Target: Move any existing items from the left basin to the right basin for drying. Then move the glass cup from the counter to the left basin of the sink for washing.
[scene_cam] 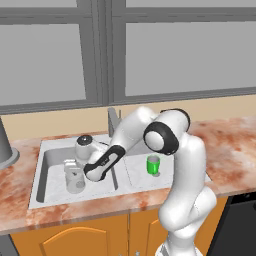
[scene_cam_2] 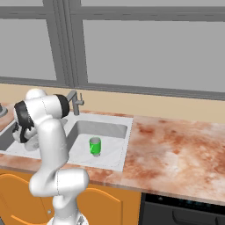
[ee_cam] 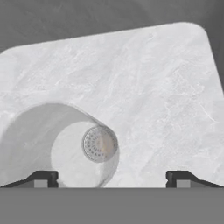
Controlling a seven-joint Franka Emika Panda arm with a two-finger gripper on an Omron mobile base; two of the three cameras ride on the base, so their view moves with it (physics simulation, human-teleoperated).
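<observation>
The bright green mug (scene_cam: pixel 153 165) (scene_cam_2: pixel 95 146) stands upright in the right basin (scene_cam: pixel 137 175) (scene_cam_2: pixel 112 149). My gripper (scene_cam: pixel 74 166) (ee_cam: pixel 112 179) hangs low inside the left basin (scene_cam: pixel 50 167) (ee_cam: pixel 153 87), pointing down, with its fingertips (ee_cam: pixel 46 178) spread wide and nothing between them. Just below it the translucent glass cup (scene_cam: pixel 76 183) (ee_cam: pixel 57 131) stands on the basin floor. In the hand view the cup sits off to the lower left, and the round drain (ee_cam: pixel 100 144) shows through its rim. The mottled counter (scene_cam: pixel 230 145) (scene_cam_2: pixel 176 145) surrounds the sink.
A grey faucet (scene_cam: pixel 114 120) (scene_cam_2: pixel 75 102) rises behind the divider between the basins. A tall grey canister (scene_cam: pixel 5 147) stands on the counter at the far left. A dark appliance front (scene_cam: pixel 240 225) (scene_cam_2: pixel 184 211) sits below the counter to the right.
</observation>
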